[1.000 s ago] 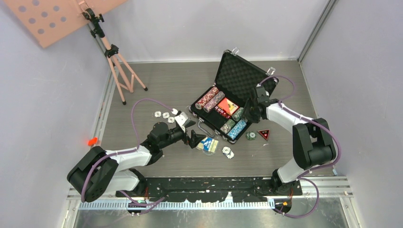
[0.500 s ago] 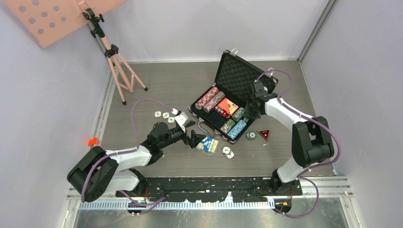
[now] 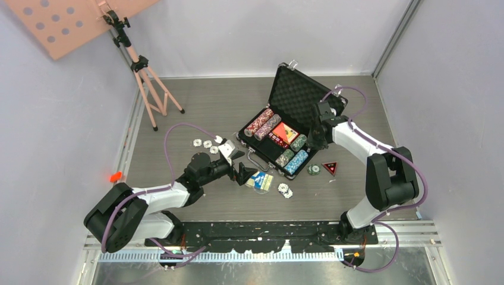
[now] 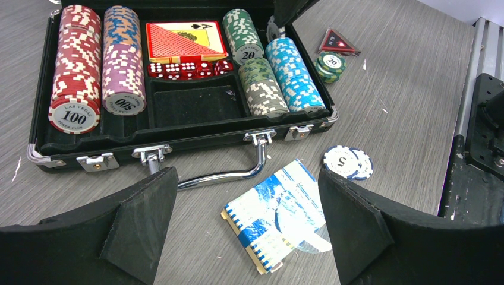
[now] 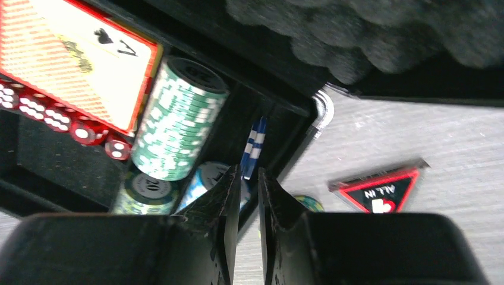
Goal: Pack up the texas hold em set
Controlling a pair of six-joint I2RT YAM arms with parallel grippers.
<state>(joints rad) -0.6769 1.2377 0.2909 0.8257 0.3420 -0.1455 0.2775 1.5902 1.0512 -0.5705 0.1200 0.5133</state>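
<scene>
The black silver-trimmed briefcase [image 3: 259, 145] lies open with its foam lid [image 3: 297, 95] up. It holds rows of poker chips [image 4: 73, 65], a red card deck [image 4: 185, 40] and small red dice [image 4: 184, 69]. My right gripper [image 3: 314, 141] hangs over the case's right end, shut on two blue-and-white chips [image 5: 254, 148] held edge-on above the end slot. My left gripper [image 4: 246, 199] is open above a blue card deck [image 4: 274, 214] that lies on the table in front of the case handle [image 4: 226, 176]. The blue deck also shows in the top view [image 3: 260, 180].
Loose white-and-blue chips [image 3: 285, 190], a green chip stack [image 3: 313, 170] and a red-edged triangular "ALL IN" marker [image 3: 330, 167] lie right of the deck. Several white chips [image 3: 205, 143] lie left of the case. A pink tripod [image 3: 148, 83] stands at the back left.
My right gripper has shifted slightly back toward the lid over the case's right end, with the chips in it. The left arm has not moved.
</scene>
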